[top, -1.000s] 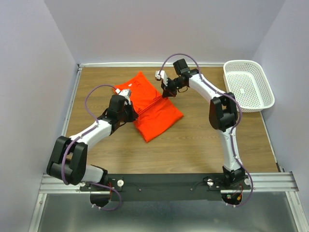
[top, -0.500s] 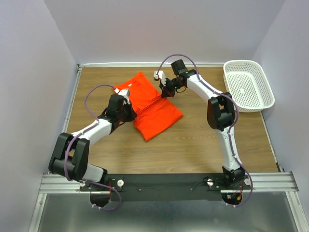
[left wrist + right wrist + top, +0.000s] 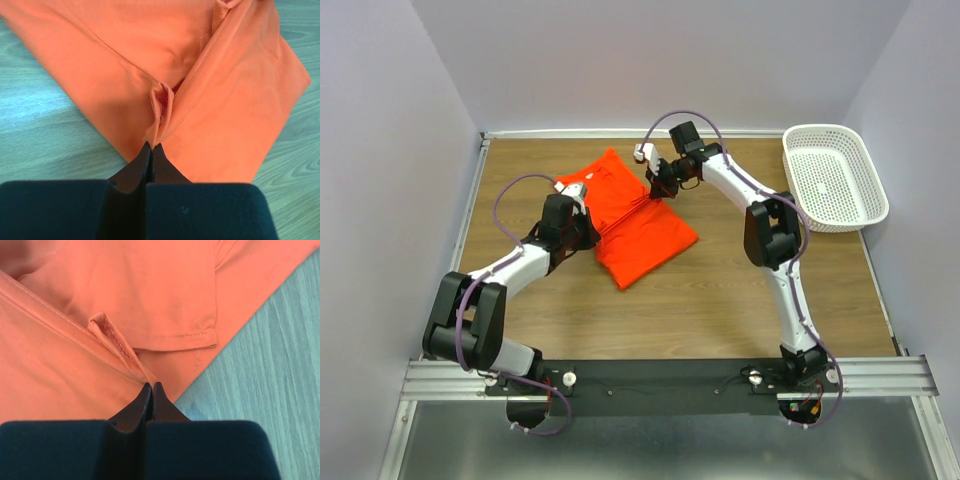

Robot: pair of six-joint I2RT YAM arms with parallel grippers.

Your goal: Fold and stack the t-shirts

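Observation:
An orange-red t-shirt (image 3: 638, 232) lies partly folded on the wooden table, near the middle back. My left gripper (image 3: 592, 228) is at its left edge and is shut on a pinch of fabric (image 3: 160, 107). My right gripper (image 3: 655, 192) is at its far right edge and is shut on a hemmed fold (image 3: 120, 347) beside a sleeve (image 3: 170, 300). The same shirt fills the left wrist view (image 3: 225, 110) and the right wrist view (image 3: 60, 375).
A white plastic lattice basket (image 3: 835, 177) stands at the back right of the table. Grey walls close in the table on three sides. Bare wood (image 3: 720, 300) lies in front of the shirt.
My right gripper has crept a little left and toward the back along the shirt's edge, pulling the fabric with it. The left gripper has barely moved.

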